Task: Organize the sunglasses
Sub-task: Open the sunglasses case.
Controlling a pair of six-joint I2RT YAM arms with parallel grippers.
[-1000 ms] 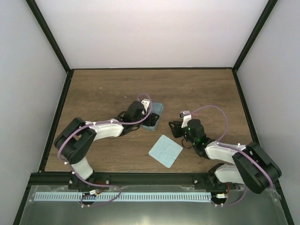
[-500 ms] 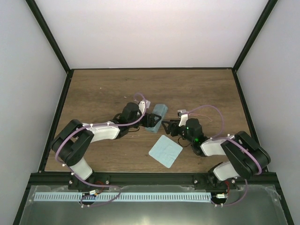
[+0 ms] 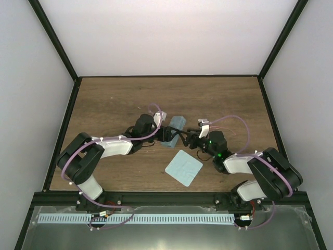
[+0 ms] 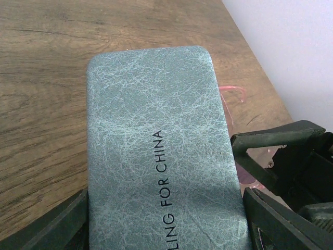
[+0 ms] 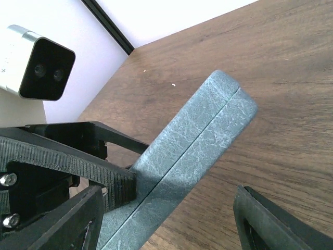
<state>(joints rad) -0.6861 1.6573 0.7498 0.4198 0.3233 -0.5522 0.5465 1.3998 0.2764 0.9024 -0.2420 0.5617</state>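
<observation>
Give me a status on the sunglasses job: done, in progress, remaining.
Done: nothing looks packed yet. The pink sunglasses sit outside the teal glasses case, just beside it.
In hand: the left hand grips the case, which is closed, and the right hand is open next to it.
Left: open the case, put the sunglasses inside, and probably tidy the cleaning cloth lying flat nearby.
</observation>
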